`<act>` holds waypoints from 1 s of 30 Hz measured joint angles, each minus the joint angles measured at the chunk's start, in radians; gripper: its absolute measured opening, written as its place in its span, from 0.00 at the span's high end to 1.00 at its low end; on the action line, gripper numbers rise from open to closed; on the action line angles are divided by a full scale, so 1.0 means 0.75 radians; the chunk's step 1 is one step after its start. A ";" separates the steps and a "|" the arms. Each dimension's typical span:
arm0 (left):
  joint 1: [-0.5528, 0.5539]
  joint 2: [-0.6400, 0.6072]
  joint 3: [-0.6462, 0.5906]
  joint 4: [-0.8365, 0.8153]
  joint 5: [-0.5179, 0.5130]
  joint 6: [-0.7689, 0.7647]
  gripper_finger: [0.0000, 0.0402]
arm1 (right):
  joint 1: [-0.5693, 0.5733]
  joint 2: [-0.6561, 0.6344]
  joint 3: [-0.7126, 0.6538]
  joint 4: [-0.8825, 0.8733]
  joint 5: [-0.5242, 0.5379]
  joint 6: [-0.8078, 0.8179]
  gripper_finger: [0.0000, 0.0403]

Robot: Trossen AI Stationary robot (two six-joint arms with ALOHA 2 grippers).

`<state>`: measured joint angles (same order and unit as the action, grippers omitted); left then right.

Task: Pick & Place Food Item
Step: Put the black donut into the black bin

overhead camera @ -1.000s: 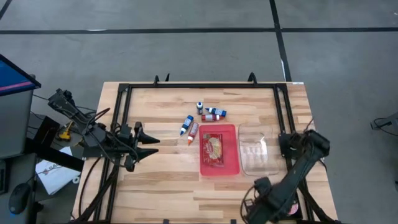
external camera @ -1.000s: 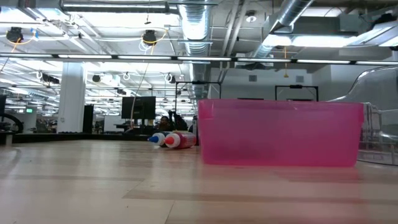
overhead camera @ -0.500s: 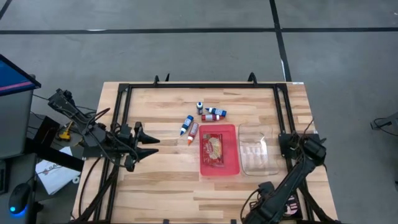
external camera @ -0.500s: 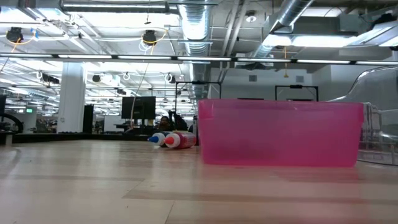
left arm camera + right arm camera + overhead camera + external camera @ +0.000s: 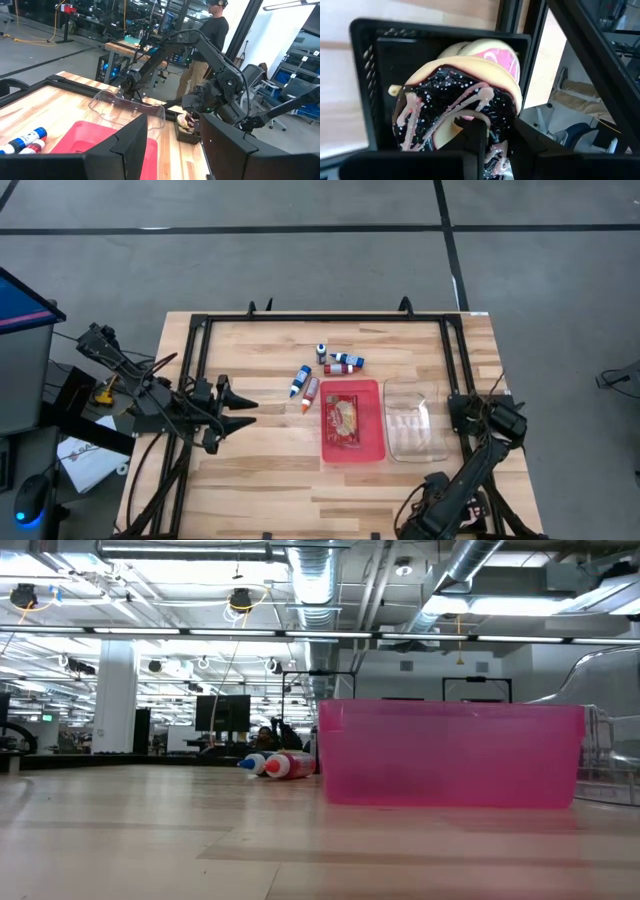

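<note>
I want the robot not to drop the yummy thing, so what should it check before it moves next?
1. Grip: the right pincer is shut on the rim of the chocolate-iced ring doughnut with pink drizzle: ok.
2. Lift-out: the doughnut sits inside the black plastic crate, whose walls stand around it: cannot tell if it clears.
3. Path: the clear plastic container stands between the crate and the red rectangular plastic tray: not ok, lift over it.
4. Room: the tray already holds one item, with bare floor beside it: ok.
5. Left pincer: open, waiting at the table's left side, away from the tray: ok.
</note>
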<state>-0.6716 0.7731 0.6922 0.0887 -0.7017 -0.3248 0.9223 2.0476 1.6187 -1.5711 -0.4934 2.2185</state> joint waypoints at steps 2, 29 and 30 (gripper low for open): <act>0.000 0.000 0.000 0.001 0.000 0.001 0.56 | -0.005 0.000 -0.025 0.000 0.000 -0.001 0.86; -0.001 0.000 0.000 0.002 0.000 0.007 0.56 | -0.013 0.002 -0.053 0.012 0.011 -0.050 0.46; -0.001 0.000 0.000 0.002 0.000 0.008 0.56 | -0.013 0.002 -0.053 0.016 0.012 -0.049 0.45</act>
<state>-0.6720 0.7731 0.6922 0.0902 -0.7014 -0.3191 0.9127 2.0488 1.5791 -1.5593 -0.4847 2.1816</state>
